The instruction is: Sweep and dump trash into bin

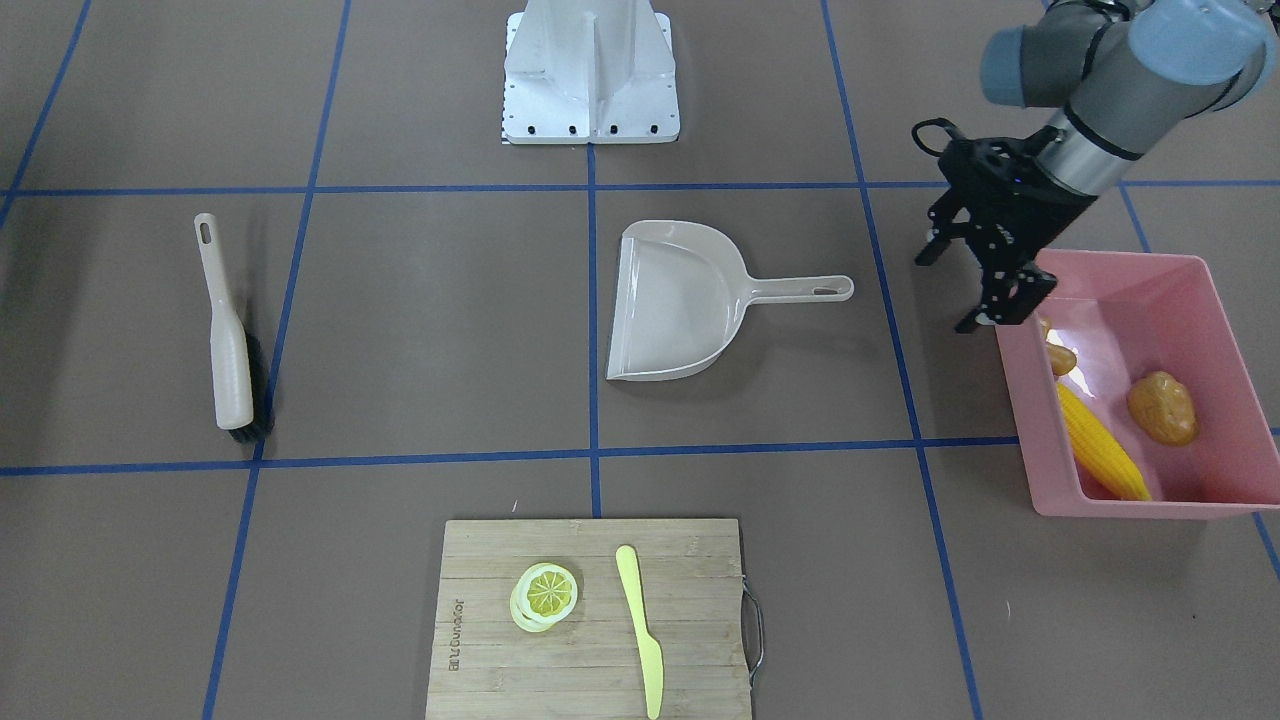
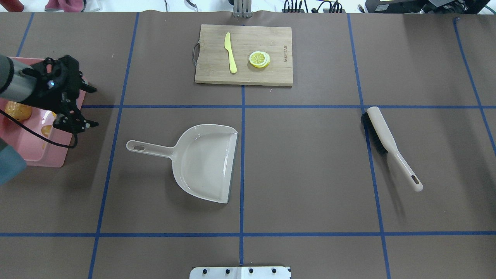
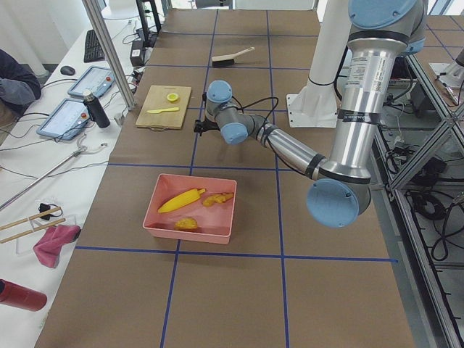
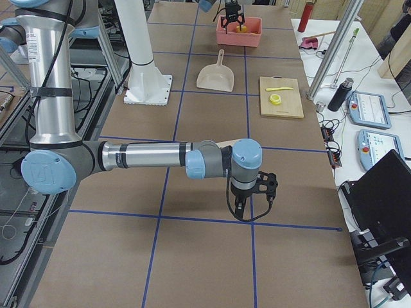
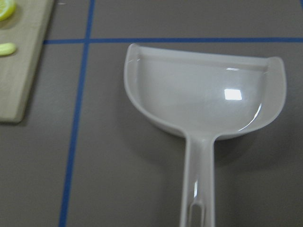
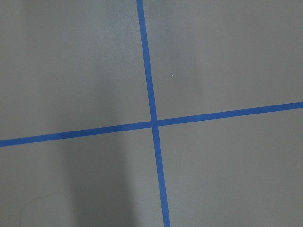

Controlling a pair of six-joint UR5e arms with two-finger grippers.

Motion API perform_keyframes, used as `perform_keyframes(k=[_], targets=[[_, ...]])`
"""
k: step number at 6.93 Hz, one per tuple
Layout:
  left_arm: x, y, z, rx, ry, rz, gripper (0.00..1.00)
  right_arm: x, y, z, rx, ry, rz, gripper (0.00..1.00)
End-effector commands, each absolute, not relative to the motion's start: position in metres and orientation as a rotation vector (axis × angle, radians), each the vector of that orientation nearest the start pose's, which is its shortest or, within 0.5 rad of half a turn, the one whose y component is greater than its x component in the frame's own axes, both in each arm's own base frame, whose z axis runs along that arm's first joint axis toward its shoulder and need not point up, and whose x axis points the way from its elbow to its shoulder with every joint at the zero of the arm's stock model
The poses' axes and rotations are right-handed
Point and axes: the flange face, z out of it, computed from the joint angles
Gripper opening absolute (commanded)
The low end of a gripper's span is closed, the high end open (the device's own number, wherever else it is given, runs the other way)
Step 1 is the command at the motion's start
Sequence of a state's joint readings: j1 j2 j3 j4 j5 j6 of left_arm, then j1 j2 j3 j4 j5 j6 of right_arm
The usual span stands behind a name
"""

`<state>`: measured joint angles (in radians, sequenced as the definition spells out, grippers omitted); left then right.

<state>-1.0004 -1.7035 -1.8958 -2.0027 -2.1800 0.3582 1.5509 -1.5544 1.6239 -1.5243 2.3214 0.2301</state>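
The pink bin (image 1: 1225, 300) stands at the table's end on my left. In it lie the yellow corn cob (image 1: 1100, 445), the brown potato (image 1: 1163, 408) and the tan ginger root (image 1: 1058, 358). My left gripper (image 1: 948, 292) is open and empty. It hovers at the bin's inner rim and points toward the dustpan; it also shows in the overhead view (image 2: 95, 107). My right gripper (image 4: 250, 202) shows only in the exterior right view, low over bare table, and it is open.
An empty beige dustpan (image 2: 205, 162) lies at mid-table, its handle toward the bin. A beige brush (image 2: 387, 143) lies on my right. A wooden cutting board (image 2: 279, 73) at the far edge carries a lemon slice (image 2: 259, 59) and a yellow-green knife (image 2: 230, 52).
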Motion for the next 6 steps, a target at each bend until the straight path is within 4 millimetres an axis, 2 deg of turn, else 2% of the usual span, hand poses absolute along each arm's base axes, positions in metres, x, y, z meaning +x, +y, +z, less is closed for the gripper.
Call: perform_keyframes(k=[1, 2, 3, 4, 5, 6], targets=[[0.094, -0.496, 0.476, 0.56, 0.618, 0.839, 0.98, 0.055, -0.506, 0.621, 0.017, -0.758, 0.156, 1.0], [0.068, -0.474, 0.521, 0.477, 0.619, 0.779, 0.98, 0.055, -0.506, 0.62, 0.017, -0.76, 0.156, 1.0], [0.025, -0.465, 0.573, 0.398, 0.61, 0.668, 0.98, 0.055, -0.506, 0.621, 0.015, -0.761, 0.157, 1.0], [0.005, -0.455, 0.61, 0.333, 0.628, 0.608, 0.98, 0.055, -0.506, 0.62, 0.017, -0.76, 0.156, 1.0], [-0.01, -0.439, 0.639, 0.283, 0.681, 0.554, 0.98, 0.055, -0.506, 0.621, 0.015, -0.759, 0.157, 1.0], [-0.018, -0.427, 0.654, 0.252, 0.771, 0.496, 0.98, 0.055, -0.506, 0.622, 0.014, -0.759, 0.157, 1.0]])
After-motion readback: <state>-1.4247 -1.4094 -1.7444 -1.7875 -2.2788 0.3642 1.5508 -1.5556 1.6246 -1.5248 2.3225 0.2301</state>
